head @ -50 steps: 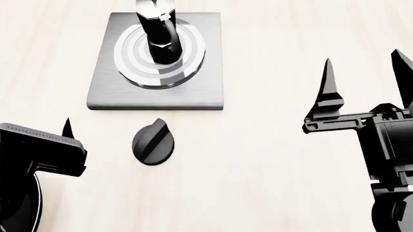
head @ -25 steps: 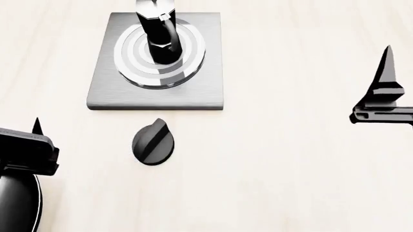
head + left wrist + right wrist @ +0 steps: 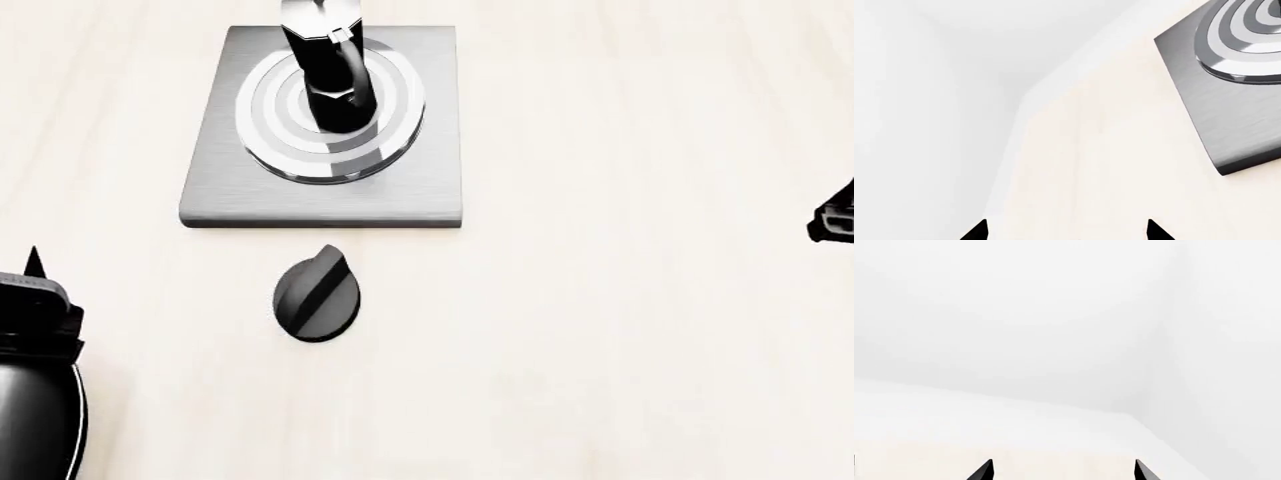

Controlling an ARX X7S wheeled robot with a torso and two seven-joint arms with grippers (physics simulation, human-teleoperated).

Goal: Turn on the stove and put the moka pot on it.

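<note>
Moka pot stands upright on stove rings, centre of grey plate. Knob just in front, apart from plate. Pale wood table; white walls beyond. Left gripper and right gripper: tips spread, empty, both at frame edges.

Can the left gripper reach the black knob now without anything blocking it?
Probably yes. The left gripper is open, holds nothing, and sits to the left of the knob. Only bare table lies between them; the stove lies beyond the knob.
</note>
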